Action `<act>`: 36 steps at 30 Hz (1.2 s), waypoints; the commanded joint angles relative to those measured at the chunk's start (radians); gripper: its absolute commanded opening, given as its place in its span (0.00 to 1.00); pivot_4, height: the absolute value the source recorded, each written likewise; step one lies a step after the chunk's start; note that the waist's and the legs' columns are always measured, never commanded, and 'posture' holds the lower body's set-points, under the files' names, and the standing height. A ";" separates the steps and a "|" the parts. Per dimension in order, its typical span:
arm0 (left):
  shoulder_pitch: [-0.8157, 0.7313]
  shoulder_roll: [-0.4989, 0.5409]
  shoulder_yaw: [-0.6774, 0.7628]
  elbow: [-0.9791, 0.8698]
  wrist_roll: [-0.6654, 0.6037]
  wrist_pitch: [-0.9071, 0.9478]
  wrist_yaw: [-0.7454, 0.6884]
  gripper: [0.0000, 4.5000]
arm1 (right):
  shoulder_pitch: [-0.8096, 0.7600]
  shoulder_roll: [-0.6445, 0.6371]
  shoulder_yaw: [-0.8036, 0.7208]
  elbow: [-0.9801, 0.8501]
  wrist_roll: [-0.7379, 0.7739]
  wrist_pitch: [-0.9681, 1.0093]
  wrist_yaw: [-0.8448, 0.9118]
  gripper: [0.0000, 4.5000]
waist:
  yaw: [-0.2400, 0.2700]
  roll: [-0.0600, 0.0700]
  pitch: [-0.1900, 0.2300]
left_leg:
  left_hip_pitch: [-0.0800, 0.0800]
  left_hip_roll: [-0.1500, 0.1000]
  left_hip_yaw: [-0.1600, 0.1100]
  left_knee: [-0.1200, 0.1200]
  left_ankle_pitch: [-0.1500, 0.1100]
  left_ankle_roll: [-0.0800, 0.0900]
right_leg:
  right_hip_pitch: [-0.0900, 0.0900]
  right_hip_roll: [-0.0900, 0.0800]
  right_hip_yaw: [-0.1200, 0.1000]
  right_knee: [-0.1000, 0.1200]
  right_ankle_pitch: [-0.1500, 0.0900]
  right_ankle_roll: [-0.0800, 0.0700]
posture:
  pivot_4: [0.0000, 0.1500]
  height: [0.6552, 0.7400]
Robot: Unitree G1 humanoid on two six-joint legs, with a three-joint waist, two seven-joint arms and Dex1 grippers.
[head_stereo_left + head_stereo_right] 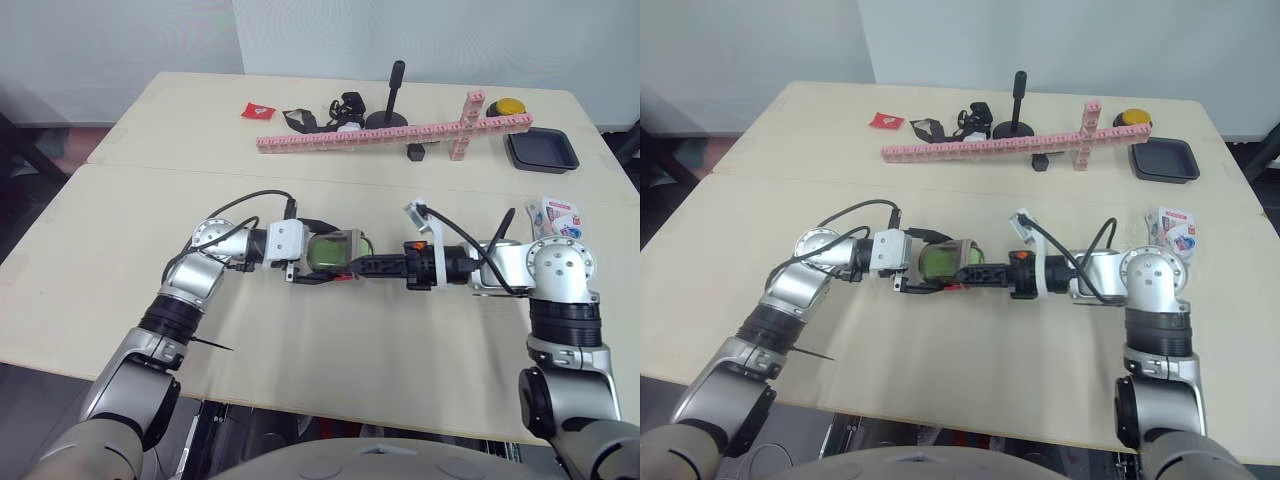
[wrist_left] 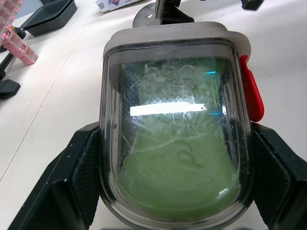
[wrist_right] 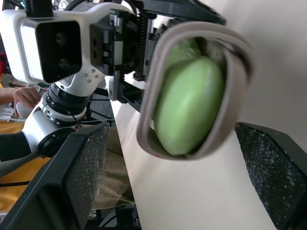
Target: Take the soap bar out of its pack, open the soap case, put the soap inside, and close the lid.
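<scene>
The left pincer (image 2: 175,143) is clamped on the soap case (image 1: 334,250) at the middle of the counter (image 1: 300,350). The green soap bar (image 3: 189,105) lies inside under the clear lid. The right pincer (image 3: 171,130) faces the case from 3 o'clock, fingers apart, flanking it. The soap pack (image 1: 555,218) lies near the counter's 3 o'clock edge.

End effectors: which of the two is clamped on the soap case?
The left end effector: its fingers press both sides of the soap case. The right end effector is open, facing it.
</scene>
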 commanded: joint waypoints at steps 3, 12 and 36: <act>-0.014 0.001 0.011 -0.032 -0.014 -0.004 0.005 0.77 | -0.038 0.040 -0.031 0.035 0.061 0.006 -0.088 0.99 | -0.001 0.000 0.000 | 0.000 0.000 0.000 0.000 0.000 -0.001 | 0.000 0.000 0.000 0.000 0.000 0.000 | 1.00 0.92; -0.009 0.008 0.017 -0.036 -0.004 -0.001 0.020 0.77 | -0.046 0.057 -0.002 0.056 0.106 0.006 -0.145 0.99 | -0.002 0.000 0.000 | 0.000 0.000 0.000 -0.001 0.001 -0.002 | 0.000 0.000 0.000 0.000 0.002 0.003 | 1.00 0.92; -0.010 0.003 0.006 -0.047 -0.009 0.015 0.023 0.77 | -0.050 0.093 -0.004 0.125 0.181 -0.030 -0.259 0.76 | -0.001 0.000 0.000 | 0.000 0.000 0.000 -0.001 0.001 -0.003 | 0.000 0.000 0.000 -0.001 0.002 0.003 | 1.00 0.92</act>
